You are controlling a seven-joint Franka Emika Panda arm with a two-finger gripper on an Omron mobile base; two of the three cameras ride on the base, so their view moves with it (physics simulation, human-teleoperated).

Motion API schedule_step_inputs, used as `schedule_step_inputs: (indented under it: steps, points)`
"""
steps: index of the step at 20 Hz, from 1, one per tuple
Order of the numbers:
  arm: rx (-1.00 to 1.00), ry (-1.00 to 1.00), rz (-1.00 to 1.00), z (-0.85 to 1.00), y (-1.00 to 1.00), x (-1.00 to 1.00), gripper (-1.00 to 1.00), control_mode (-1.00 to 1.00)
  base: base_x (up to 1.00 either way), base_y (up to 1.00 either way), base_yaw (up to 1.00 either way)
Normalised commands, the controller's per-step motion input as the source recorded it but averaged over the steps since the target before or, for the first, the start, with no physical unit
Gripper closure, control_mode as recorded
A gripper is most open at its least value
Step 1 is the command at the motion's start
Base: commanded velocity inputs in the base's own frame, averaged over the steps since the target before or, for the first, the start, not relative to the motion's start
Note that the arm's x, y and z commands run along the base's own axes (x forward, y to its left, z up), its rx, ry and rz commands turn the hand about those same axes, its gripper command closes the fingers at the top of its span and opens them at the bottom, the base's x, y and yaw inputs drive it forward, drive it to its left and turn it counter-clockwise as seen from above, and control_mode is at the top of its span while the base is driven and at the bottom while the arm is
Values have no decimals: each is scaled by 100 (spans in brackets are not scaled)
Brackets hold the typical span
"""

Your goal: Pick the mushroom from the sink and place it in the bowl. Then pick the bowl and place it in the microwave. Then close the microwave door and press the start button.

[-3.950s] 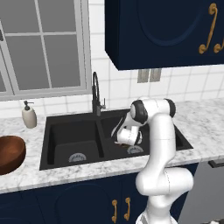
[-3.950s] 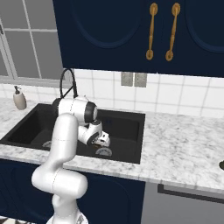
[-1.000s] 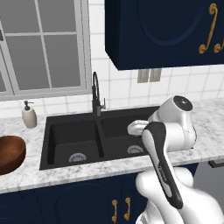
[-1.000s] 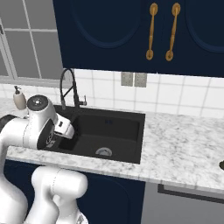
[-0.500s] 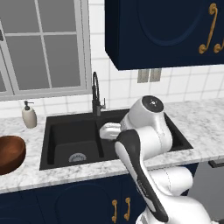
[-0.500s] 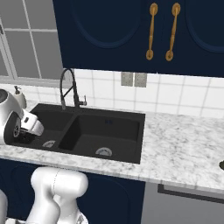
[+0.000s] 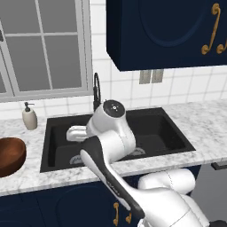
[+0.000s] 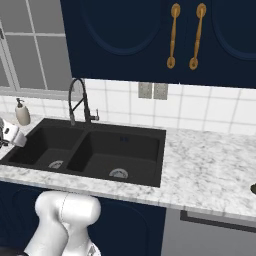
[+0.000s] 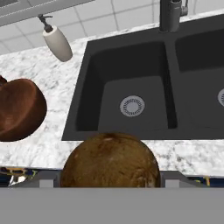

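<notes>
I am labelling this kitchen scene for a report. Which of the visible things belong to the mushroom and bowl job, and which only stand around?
Belong to the job:
- mushroom, close before the hand camera
- bowl, on the counter left of the sink
- sink

Only standing around:
- soap dispenser
- tap
- window
- upper cabinets

The bench has a white-and-grey marble top. Navy base cabinets below it carry brass handles. White square wall tiles form the backsplash, which holds a grey double outlet plate. Navy wall cabinets with long brass pulls hang above. A grey-framed window with pale panes occupies the wall at the left. A cream soap dispenser stands on the bench below it.
</notes>
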Motion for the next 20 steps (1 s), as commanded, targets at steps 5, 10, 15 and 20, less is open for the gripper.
schedule_step_inputs:
  steps: [5, 10, 15, 20]
  points:
    - [2, 1, 9, 48, 99, 62, 100, -100, 0, 0, 0]
    - [0, 2, 2, 0, 74, 30, 100, -100, 0, 0, 0]
    - [0, 4, 1, -9, 69, 9, 100, -100, 0, 0, 0]
    - [0, 8, 0, -17, 70, 0, 100, -100, 0, 0, 0]
